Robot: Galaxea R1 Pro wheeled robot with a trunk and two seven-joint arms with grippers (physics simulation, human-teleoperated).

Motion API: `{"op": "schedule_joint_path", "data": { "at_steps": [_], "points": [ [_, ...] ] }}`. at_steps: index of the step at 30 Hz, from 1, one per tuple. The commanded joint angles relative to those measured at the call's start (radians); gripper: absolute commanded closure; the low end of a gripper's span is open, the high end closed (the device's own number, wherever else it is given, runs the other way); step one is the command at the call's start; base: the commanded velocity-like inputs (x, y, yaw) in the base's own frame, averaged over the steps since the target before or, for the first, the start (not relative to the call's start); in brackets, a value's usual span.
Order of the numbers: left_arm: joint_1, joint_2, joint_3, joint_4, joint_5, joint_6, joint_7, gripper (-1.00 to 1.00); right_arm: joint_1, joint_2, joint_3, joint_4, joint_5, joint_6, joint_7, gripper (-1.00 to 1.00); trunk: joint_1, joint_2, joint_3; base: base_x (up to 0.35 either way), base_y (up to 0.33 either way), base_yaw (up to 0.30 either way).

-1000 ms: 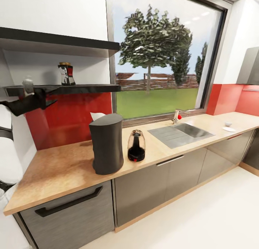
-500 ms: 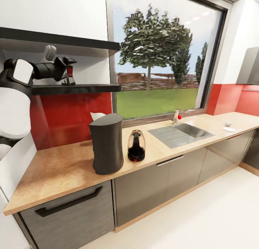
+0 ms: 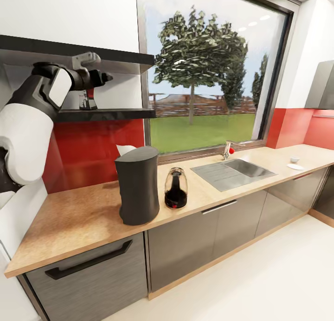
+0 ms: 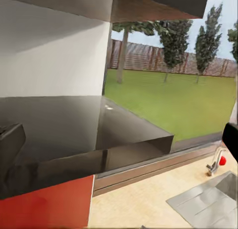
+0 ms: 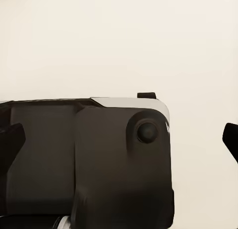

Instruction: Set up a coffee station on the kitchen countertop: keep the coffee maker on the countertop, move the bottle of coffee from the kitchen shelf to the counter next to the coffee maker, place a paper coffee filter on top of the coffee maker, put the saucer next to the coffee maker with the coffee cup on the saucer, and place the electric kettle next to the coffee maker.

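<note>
While left gripper (fingers spread) hovers above shelf — coffee bottle behind; right gripper also open.

The surface is made of light brown wood with darker speckles. The wall behind it is painted bright red. The coffee maker is dark grey all over. The electric kettle is see-through, with black and a bit of red at the bottom. The shelf is shiny black. The bottle of coffee is seen as black, white and red. The left arm is coloured white and black.
</note>
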Motion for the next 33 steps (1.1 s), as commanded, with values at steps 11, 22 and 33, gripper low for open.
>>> {"op": "schedule_joint_path", "data": {
  "at_steps": [11, 22, 33],
  "points": [
    [0.013, 0.009, -0.063, 0.112, -0.099, -0.173, 0.079, -1.00, 0.000, 0.000, 0.001, 0.000, -0.006, -0.004, 0.001, -1.00, 0.000, -0.001, 0.000, 0.000, 0.000, 0.000],
    [0.018, 0.004, -0.053, 0.171, -0.099, -0.335, 0.290, -1.00, 0.000, -0.001, 0.002, 0.000, -0.006, -0.004, 0.001, -1.00, 0.000, -0.001, 0.000, 0.000, 0.000, 0.000],
    [0.019, 0.002, -0.051, 0.169, -0.086, -0.337, 0.388, -1.00, 0.000, -0.001, -0.003, 0.000, -0.006, -0.003, 0.001, -1.00, 0.000, -0.001, 0.000, 0.008, -0.001, 0.000]
  ]
}}
